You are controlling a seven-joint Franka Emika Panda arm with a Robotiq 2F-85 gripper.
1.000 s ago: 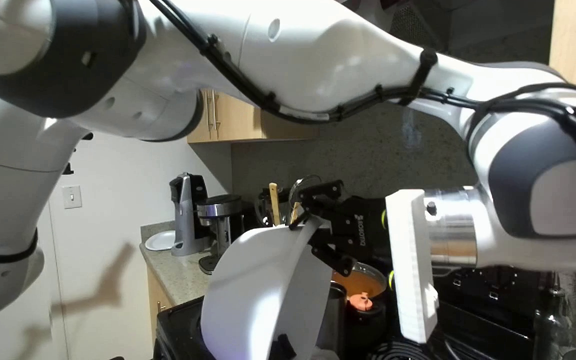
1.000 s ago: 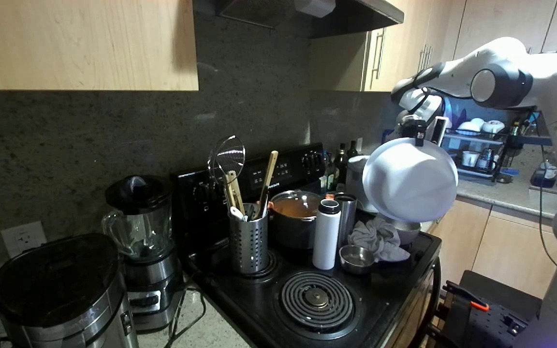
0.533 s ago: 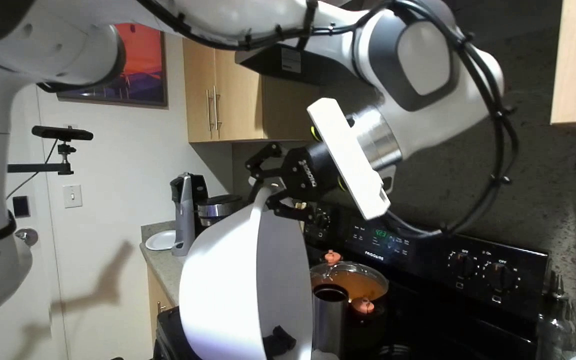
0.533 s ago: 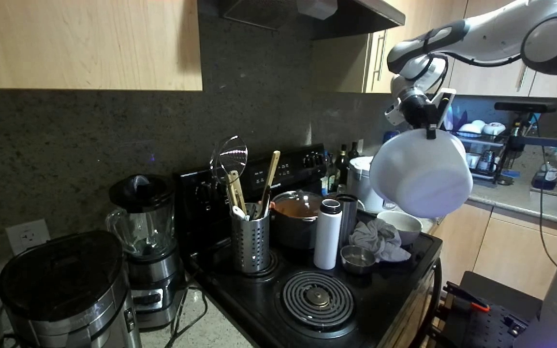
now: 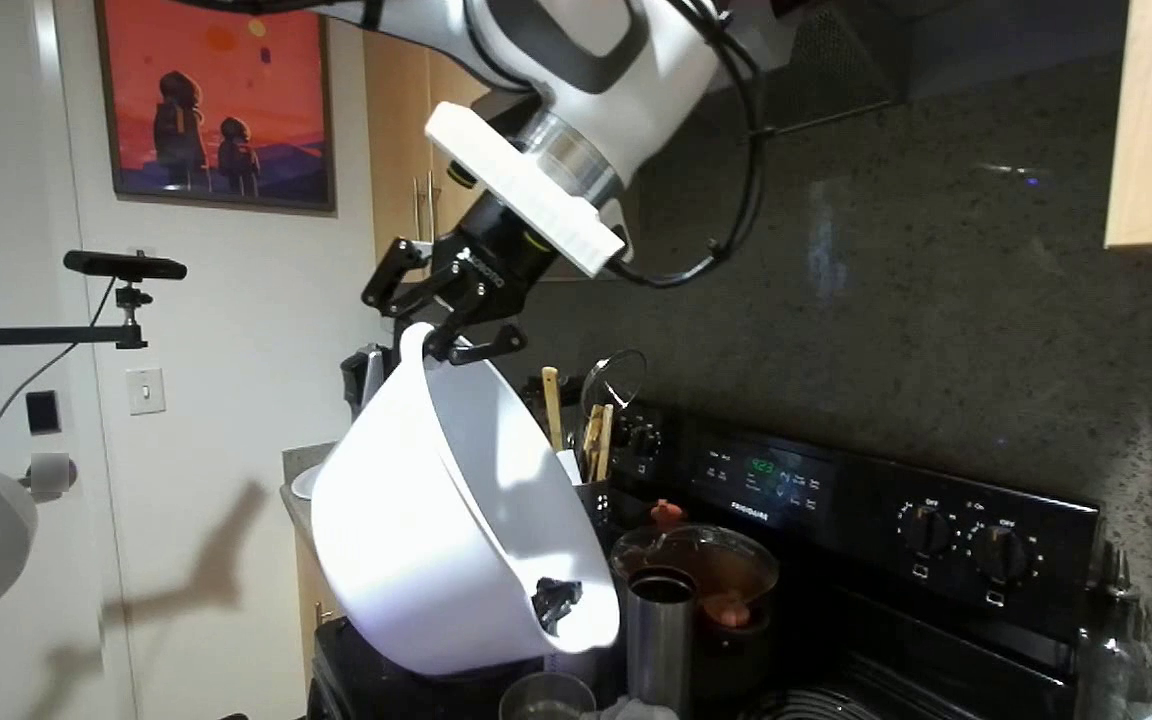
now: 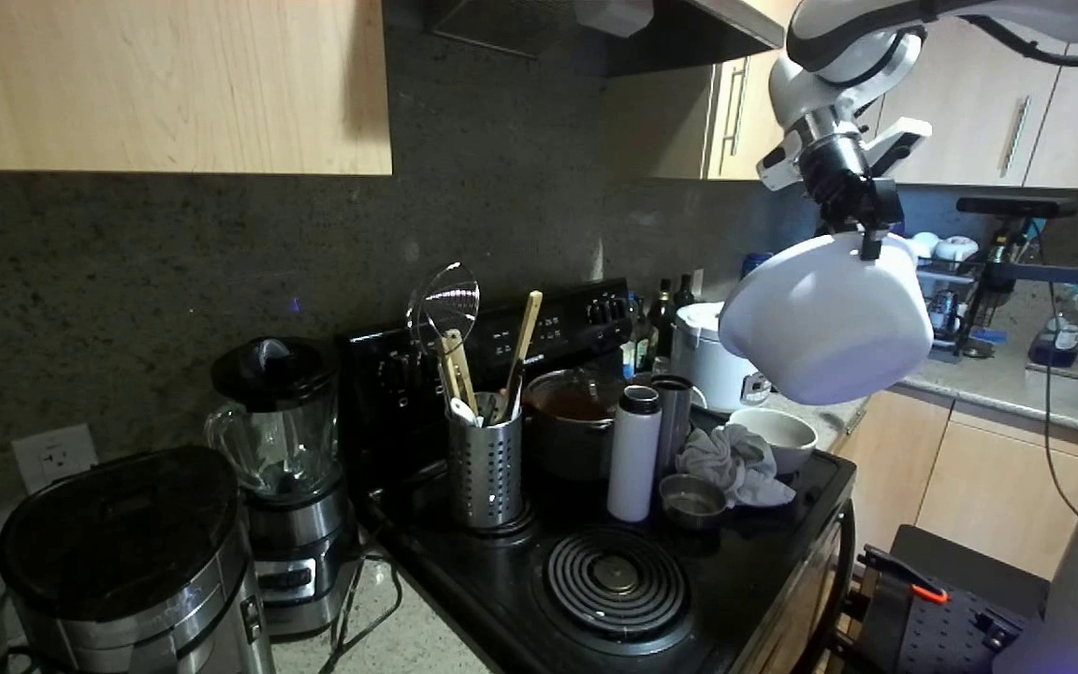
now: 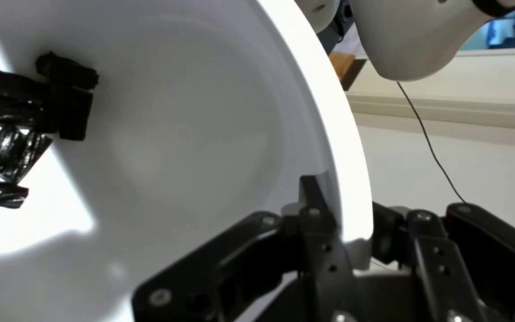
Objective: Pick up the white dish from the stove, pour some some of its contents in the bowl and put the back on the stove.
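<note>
Speckled dark-grey wall (image 6: 202,262) is seen behind a black coil-burner stove (image 6: 735,562); clear of it, a deep, round, glossy white dish (image 5: 436,530) is held aloft, its mouth tilted toward two o'clock in an exterior view; its rim is pinched at four o'clock in the wrist view by a black two-fingered gripper (image 7: 349,214); shiny black chunks (image 7: 29,105) are seen inside, toward nine o'clock.

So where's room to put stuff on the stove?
On the stove, the bare coil burner, bordered by the utensil holder, white bottle and metal bowl; I can't tell if it's hot. It's crowded around the pot and cloth.
</note>
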